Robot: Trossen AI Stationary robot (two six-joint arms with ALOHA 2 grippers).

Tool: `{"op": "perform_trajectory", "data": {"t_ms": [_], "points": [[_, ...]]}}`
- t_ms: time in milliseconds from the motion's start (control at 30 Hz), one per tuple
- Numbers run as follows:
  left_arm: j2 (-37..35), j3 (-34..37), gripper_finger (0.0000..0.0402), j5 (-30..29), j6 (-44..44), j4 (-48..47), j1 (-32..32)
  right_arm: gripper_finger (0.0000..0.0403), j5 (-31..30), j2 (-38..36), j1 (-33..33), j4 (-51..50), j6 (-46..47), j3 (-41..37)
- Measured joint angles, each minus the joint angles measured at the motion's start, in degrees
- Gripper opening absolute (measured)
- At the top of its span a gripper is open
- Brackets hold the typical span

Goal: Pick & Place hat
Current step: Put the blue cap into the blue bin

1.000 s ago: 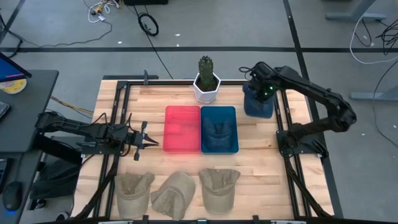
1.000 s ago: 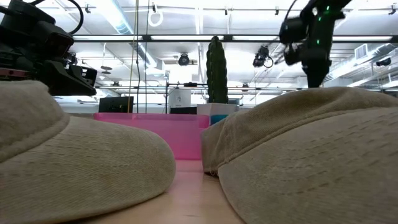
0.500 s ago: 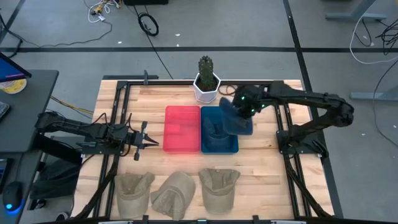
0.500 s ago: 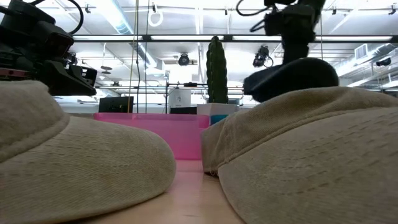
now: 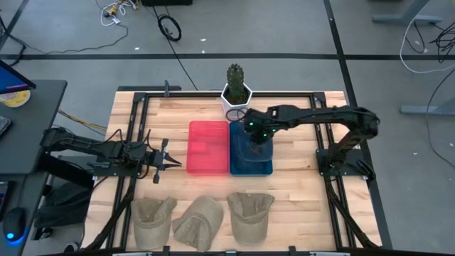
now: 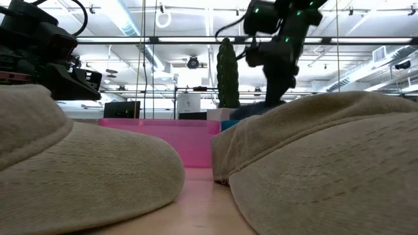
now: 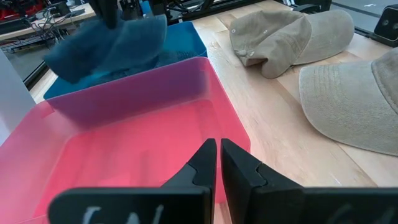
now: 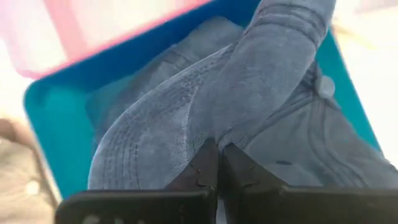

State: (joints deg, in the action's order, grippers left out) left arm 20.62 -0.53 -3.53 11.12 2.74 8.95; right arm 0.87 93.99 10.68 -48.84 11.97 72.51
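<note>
There are three tan caps in a row along the near edge of the table: the left tan cap (image 5: pixel 153 217), the middle tan cap (image 5: pixel 197 222) and the right tan cap (image 5: pixel 250 215). There are two bins side by side in the middle of the table, a pink bin (image 5: pixel 208 147) and a blue bin (image 5: pixel 250 148). Behind them stands one cactus (image 5: pixel 236 77) in a white pot (image 5: pixel 236 102).

The pink bin looks bare inside. The blue bin holds blue denim hats; there seem to be two, one lying flat under the other, but the folds make that hard to count. The upper blue hat (image 8: pixel 249 87) hangs from the right gripper (image 8: pixel 216 163), whose fingers are pinched together on its cloth right over the blue bin. In the low view the tan caps fill the front and hide most of both bins, but much of the front wall of the pink bin shows.

The left gripper (image 5: pixel 169 161) waits over the table beside the pink bin, well away from the hats. Its fingers are together with nothing between them.
</note>
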Motion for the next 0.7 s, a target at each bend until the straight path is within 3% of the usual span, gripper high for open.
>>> {"op": "perform_trajectory", "data": {"t_ms": [400,700], "points": [[0.00,0.00,0.0028,0.00,0.00,0.00,0.02,0.0001,1.72,10.91,0.39,9.27,-0.42,0.26],[0.00,0.02,0.0028,0.00,0.02,0.00,0.00,0.0002,1.15,4.29,0.96,7.92,-0.54,-0.07]]}}
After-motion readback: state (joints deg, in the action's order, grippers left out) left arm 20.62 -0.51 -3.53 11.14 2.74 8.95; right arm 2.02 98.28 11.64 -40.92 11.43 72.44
